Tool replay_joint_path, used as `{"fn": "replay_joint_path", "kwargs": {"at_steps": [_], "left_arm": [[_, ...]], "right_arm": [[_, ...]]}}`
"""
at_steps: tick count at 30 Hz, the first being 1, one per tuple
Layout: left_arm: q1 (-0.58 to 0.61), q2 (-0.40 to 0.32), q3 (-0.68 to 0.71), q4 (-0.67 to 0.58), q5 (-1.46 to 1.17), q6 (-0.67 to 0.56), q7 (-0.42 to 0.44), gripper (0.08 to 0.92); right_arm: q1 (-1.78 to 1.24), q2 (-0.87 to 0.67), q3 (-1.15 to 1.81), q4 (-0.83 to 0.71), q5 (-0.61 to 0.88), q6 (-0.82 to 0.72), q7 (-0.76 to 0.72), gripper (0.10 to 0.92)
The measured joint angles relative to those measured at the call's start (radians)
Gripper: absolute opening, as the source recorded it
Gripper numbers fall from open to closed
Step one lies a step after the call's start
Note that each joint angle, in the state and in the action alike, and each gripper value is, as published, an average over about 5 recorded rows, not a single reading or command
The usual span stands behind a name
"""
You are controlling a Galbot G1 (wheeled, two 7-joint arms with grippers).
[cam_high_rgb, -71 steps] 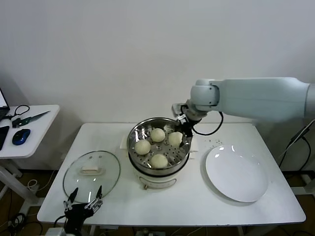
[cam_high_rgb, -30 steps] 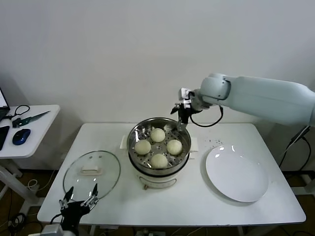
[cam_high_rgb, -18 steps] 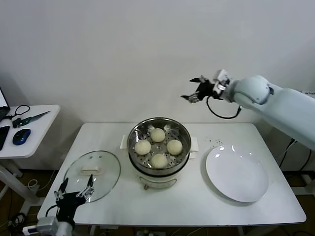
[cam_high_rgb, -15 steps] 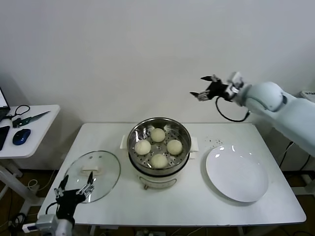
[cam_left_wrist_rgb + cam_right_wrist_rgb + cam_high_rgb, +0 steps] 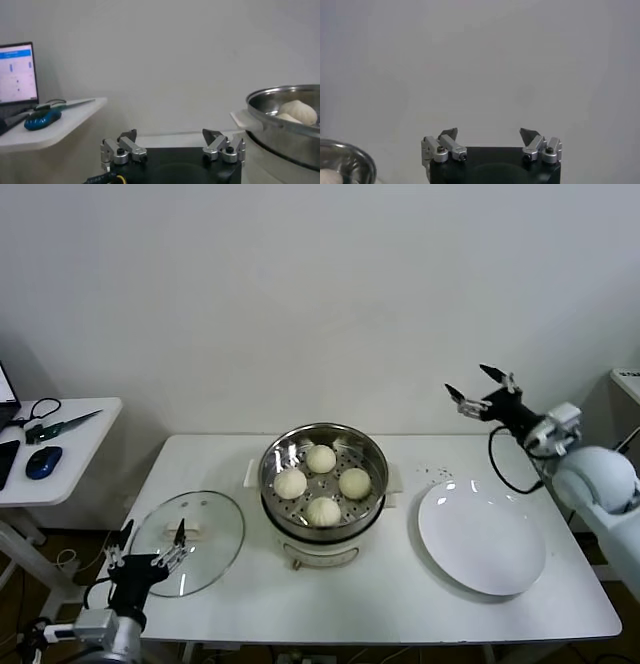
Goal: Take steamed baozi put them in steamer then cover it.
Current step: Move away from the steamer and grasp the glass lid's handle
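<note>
Four steamed baozi (image 5: pixel 322 484) sit in the steamer (image 5: pixel 323 484) at frame centre – cover (image 5: pixel 187 529) lies lower left. Left pincer (image 5: pixel 148 545) spread, empty, beside it; right pincer (image 5: pixel 480 389) spread, empty, at right

Cream-white baozi (image 5: pixel 322 483), shiny perforated steel steamer (image 5: pixel 323 528), clear glass cover (image 5: pixel 188 533), white plate (image 5: pixel 482 538), white table (image 5: pixel 400 599)

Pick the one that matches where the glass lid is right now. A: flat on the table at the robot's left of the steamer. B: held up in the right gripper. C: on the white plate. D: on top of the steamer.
A: the cover lies flat on the table, left of the open steamer, whose four steamed baozi show uncovered.
</note>
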Motion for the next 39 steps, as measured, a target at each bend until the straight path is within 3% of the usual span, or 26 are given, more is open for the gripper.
{"fn": "replay_joint_path", "kwargs": {"at_steps": [12, 20, 29, 39], "left_arm": [[0.023, 0.031, 0.011, 0.041, 0.137, -0.114, -0.031, 0.823], [0.047, 0.089, 0.018, 0.095, 0.454, -0.195, -0.187, 0.823], [0.010, 0.167, 0.033, 0.263, 0.864, -0.260, -0.310, 0.823], [-0.083, 0.185, 0.059, 0.478, 1.138, -0.288, -0.367, 0.823]], "right_arm": [[-0.542, 0.274, 0.281, 0.015, -0.110, 0.243, -0.013, 0.823], [-0.657, 0.425, 0.307, -0.009, -0.168, 0.341, -0.012, 0.823], [-0.716, 0.517, 0.285, -0.032, -0.195, 0.394, 0.001, 0.823], [-0.753, 0.576, 0.270, -0.038, -0.212, 0.427, 0.012, 0.823]]}}
